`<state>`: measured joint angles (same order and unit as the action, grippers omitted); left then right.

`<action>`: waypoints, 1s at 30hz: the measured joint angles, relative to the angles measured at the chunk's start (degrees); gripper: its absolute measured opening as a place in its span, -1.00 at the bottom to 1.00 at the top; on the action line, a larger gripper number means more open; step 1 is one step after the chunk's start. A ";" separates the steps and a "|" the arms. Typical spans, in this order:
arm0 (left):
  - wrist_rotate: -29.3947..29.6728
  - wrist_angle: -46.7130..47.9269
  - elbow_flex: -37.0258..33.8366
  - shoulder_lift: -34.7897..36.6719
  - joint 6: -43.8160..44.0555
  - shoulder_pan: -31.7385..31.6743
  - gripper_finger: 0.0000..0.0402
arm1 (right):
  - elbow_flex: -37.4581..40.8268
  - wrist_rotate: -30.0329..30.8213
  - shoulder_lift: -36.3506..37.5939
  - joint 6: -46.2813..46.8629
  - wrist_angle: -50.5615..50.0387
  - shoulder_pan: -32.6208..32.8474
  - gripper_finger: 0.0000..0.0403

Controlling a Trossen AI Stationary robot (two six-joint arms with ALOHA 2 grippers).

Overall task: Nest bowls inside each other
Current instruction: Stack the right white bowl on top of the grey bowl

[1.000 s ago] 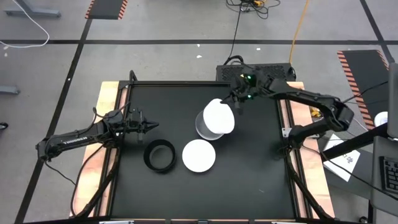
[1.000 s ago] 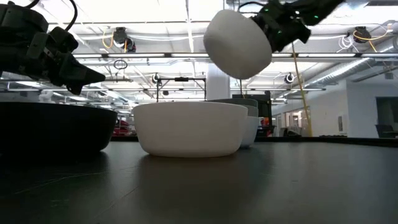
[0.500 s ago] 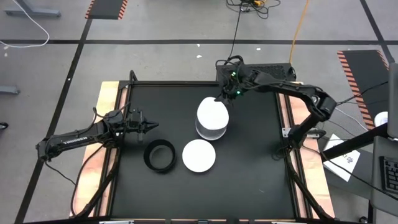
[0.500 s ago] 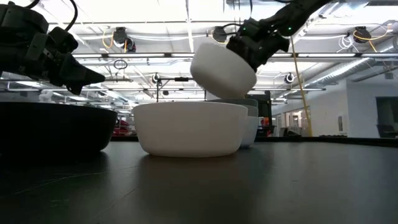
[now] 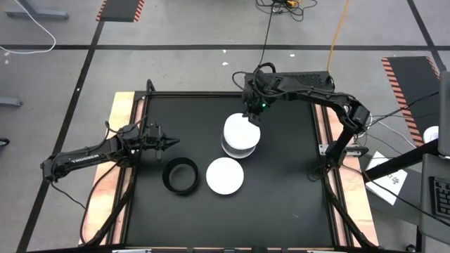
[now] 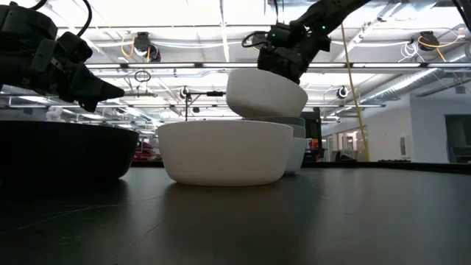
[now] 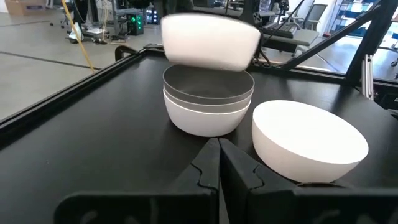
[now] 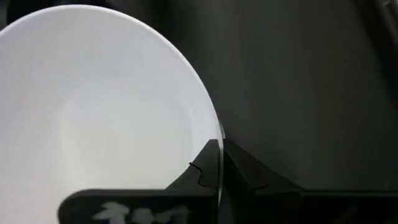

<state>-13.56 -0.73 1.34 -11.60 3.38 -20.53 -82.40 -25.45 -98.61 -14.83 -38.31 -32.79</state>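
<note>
My right gripper point(image 5: 252, 116) is shut on a white bowl point(image 5: 241, 132) that hangs just above a stack point(image 7: 208, 102), a grey bowl nested in a white one, near the middle of the table. In the low view the held bowl point(image 6: 266, 92) sits upright over the stack point(image 6: 293, 143); whether they touch I cannot tell. Another white bowl point(image 5: 225, 176) and the black bowl point(image 5: 181, 176) rest on their bases nearer the front edge. My left gripper point(image 5: 174, 143) waits shut, left of the stack and above the black bowl. My right gripper pinches the white bowl's rim point(image 8: 211, 124) on its far side, one finger inside the bowl and one outside. The fingers point(image 6: 283, 55) come from above, pointing down. The bowl hangs below them, mouth up and nearly level, over the stack.
The black tabletop point(image 5: 288, 197) has bare room on its right half and along the near edge. Wooden side rails point(image 5: 119, 119) flank it. A dark box with cables point(image 5: 295, 79) sits beyond the far edge.
My right gripper has moved toward the table's left and down, toward the stack, and has turned. The white bowl it holds has gone from tipped on its side, high up, to nearly level and just over the stack.
</note>
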 joint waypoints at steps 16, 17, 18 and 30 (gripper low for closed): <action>-0.02 0.02 0.00 -0.02 -0.19 -0.01 -0.96 | -0.85 12.12 -3.89 0.02 -8.86 3.38 -1.00; -0.02 0.02 0.00 -0.02 -0.18 -0.01 -0.96 | -1.45 12.30 -3.88 -0.03 -10.11 3.39 -1.00; -0.02 0.02 0.00 -0.02 -0.19 0.00 -0.96 | -1.70 12.26 -3.81 -0.30 -10.43 3.40 -1.00; -0.02 0.02 0.00 -0.02 -0.15 -0.02 -0.96 | -1.74 12.15 -3.84 -0.70 -12.32 3.45 -1.00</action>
<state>-13.58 -0.71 1.34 -11.62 3.22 -20.56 -84.14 -13.30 -102.45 -15.53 -50.63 -29.34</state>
